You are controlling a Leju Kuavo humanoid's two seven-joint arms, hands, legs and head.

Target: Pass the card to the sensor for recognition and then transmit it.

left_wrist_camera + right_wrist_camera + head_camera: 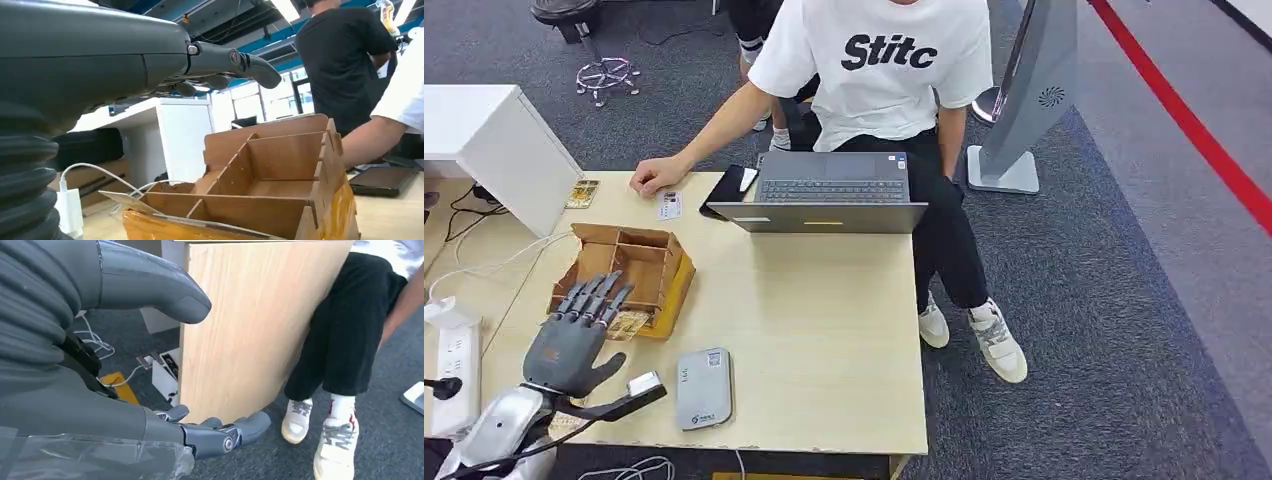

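Pale wood covers the surface (824, 330), a rectangular desk standing on dark grey carpet (1124, 300) crossed by a red stripe (1194, 125). Near its left edge sits a brown cardboard divider box (629, 275) with several compartments; a patterned card (629, 324) lies flat at the box's front, just beside the fingertips of the left robot hand (574, 335). That robot hand hovers palm down with fingers spread and holds nothing. To the right of it, near the surface's near edge, lies a flat grey card-reader sensor (703, 388). At the far edge an open grey laptop (829, 200) faces a seated person in a white printed T-shirt (874, 60), whose hand (659, 175) rests on the surface next to a small white card (669, 205); another patterned card (582, 193) lies further left, by a white cabinet (494, 140). A white power strip (454, 365) lies off the left side. The right robot hand (165, 390) hangs below the surface beside its wooden side panel (250, 325), fingers loosely apart, empty, near the person's white sneakers (320, 435).
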